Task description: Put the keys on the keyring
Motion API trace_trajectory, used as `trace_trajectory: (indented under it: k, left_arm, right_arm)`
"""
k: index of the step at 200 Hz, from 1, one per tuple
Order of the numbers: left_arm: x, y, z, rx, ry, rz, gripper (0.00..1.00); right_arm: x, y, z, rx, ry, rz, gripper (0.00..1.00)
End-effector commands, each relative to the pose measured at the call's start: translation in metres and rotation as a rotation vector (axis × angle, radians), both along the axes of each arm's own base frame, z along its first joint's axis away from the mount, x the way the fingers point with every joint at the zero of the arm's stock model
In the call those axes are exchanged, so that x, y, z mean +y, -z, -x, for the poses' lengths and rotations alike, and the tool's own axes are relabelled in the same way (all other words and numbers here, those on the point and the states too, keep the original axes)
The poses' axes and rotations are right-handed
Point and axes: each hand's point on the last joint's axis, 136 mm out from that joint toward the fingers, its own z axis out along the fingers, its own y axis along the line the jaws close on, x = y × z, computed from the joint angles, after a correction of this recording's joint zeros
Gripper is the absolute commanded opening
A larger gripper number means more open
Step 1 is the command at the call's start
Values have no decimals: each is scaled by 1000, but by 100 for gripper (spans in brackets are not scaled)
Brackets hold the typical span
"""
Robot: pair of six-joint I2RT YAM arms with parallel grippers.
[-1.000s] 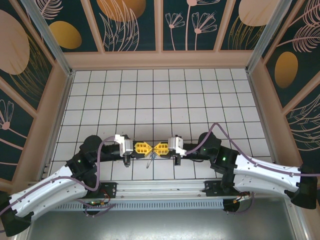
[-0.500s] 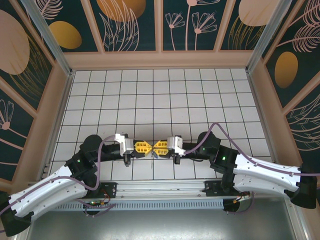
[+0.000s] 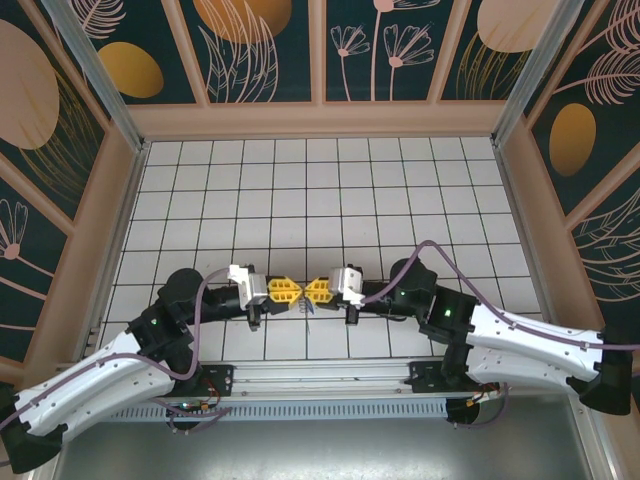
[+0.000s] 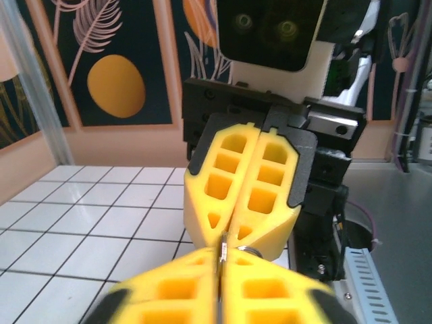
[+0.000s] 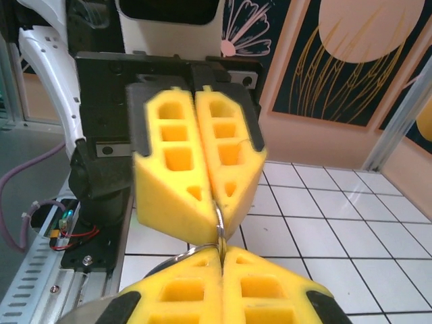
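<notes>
White-tiled surface (image 3: pixel 300 190) boxed in by dark panels (image 3: pixel 265 50) painted with pale leaves and orange discs. Near the front edge, left tool (image 3: pixel 295 291) and right tool (image 3: pixel 310 291) nose to nose, tips touching or all but. From the left wrist: yellow fingers (image 4: pixel 169 293) just parted, a sliver of thin metal in the narrow gap. From the right wrist: yellow fingers (image 5: pixel 270 293) closed tight, with the keyring (image 5: pixel 218 228) as a fine wire loop bridging the two sets of tips. Under the meeting point, a small dark speck (image 3: pixel 308 306) dangling well above the tiles; too small to tell whether the key.
</notes>
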Motion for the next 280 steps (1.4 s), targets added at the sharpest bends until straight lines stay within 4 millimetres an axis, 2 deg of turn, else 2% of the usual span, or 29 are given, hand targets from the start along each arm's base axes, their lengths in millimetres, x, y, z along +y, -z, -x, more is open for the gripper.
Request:
trace_trajectory:
  k: [1, 30, 53, 75, 107, 147, 182, 252, 280]
  left_arm:
    - [7, -9, -9, -14, -77, -44, 23]
    - [14, -2, -35, -42, -218, -191, 28]
    - [14, 0, -41, -63, -224, -292, 27]
    - [9, 7, -40, -64, -188, -381, 26]
    - [6, 7, -35, -83, -136, -432, 27]
    - [4, 7, -21, -66, -53, -440, 27]
    - [1, 10, -18, -49, -26, -436, 28]
    - [-8, 19, -30, -57, -55, -436, 29]
    - [-7, 21, -27, -54, -43, -439, 28]
  right_arm:
    - [-4, -16, -17, -34, 99, 43, 0]
    - [-11, -12, -21, -6, 135, 126, 0]
    - [-15, -5, -24, 27, 161, 197, 0]
    - [-15, 5, -28, 56, 182, 266, 0]
    - [-13, 15, -31, 73, 191, 317, 0]
    - [-12, 11, -31, 84, 165, 312, 0]
    - [-9, 10, -29, 85, 137, 314, 0]
    - [-2, 11, -21, 84, 74, 319, 0]
    - [-1, 11, -20, 84, 66, 314, 0]
